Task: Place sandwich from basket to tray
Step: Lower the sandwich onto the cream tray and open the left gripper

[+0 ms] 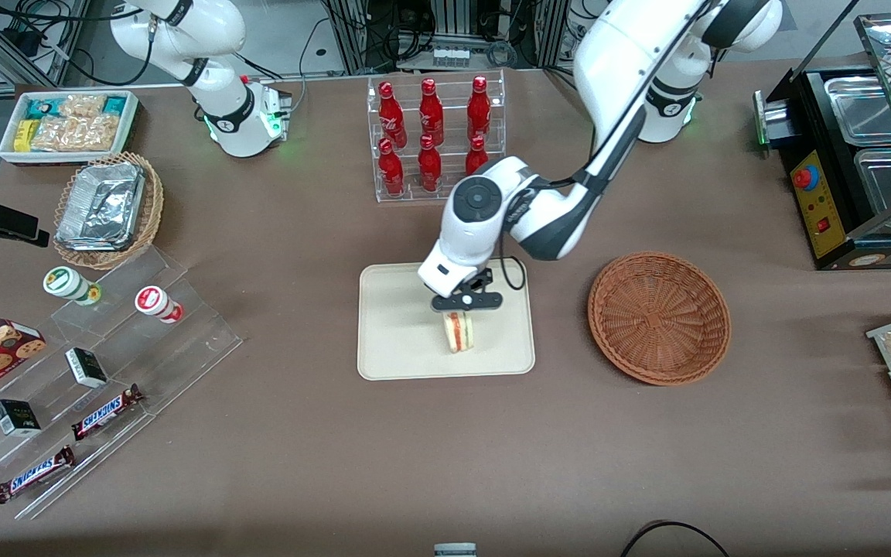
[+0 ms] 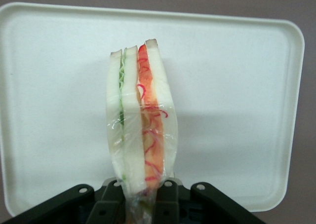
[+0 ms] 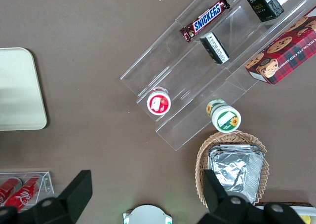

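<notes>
The gripper point(image 1: 467, 303) hangs over the cream tray point(image 1: 391, 340), its jaws closed on the upper end of the sandwich point(image 1: 459, 331), which stands upright in clear wrap with its lower edge at or just above the tray floor; whether it touches cannot be told. In the wrist view the sandwich point(image 2: 140, 120) sits roughly mid-tray, with bare tray point(image 2: 237, 86) on every side out to the low rim. The reddish-brown wicker basket point(image 1: 659, 317) lies beside the tray toward the working arm's end of the surface, apart from it with bare brown surface point(image 1: 445, 456) between. The rack of red bottles point(image 1: 434, 135) stands farther from the front camera than the tray
</notes>
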Motion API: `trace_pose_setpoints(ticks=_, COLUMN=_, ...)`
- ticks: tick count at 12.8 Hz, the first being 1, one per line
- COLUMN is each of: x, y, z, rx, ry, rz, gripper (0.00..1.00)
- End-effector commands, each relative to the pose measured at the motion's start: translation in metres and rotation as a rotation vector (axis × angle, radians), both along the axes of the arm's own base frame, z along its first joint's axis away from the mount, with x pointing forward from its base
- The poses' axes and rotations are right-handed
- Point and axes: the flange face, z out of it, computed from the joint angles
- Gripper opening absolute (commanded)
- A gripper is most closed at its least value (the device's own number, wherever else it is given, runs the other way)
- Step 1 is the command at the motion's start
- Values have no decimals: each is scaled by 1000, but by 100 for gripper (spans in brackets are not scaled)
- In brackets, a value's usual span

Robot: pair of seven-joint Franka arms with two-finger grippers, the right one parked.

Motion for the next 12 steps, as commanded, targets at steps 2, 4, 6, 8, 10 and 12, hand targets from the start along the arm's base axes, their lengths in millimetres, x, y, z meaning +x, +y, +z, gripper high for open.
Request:
trace_pose_setpoints(ticks=2, x=-20, y=-12, z=-16, rx=10, ry=-33, rz=-61, gripper=0)
trace_pose_setpoints(ticks=4, x=-24, y=-14, z=-23, rx=33, ry=-40, rz=-87, gripper=0)
trace_pose_setpoints(ticks=6, x=-34, y=-20, z=-34, rx=43, ry=-30, rz=-106, gripper=0)
trace_pose_setpoints(ticks=8, x=-36, y=-22, z=-40, rx=50, ry=-22, rz=-109, gripper=0)
trace_pose_setpoints(ticks=10, x=-35, y=-22, z=-40, rx=59, ry=-30, rz=-112, gripper=99)
trace_pose_setpoints(ticks=12, x=-32, y=-20, z=-29, rx=63, ry=-38, rz=-104, gripper=100)
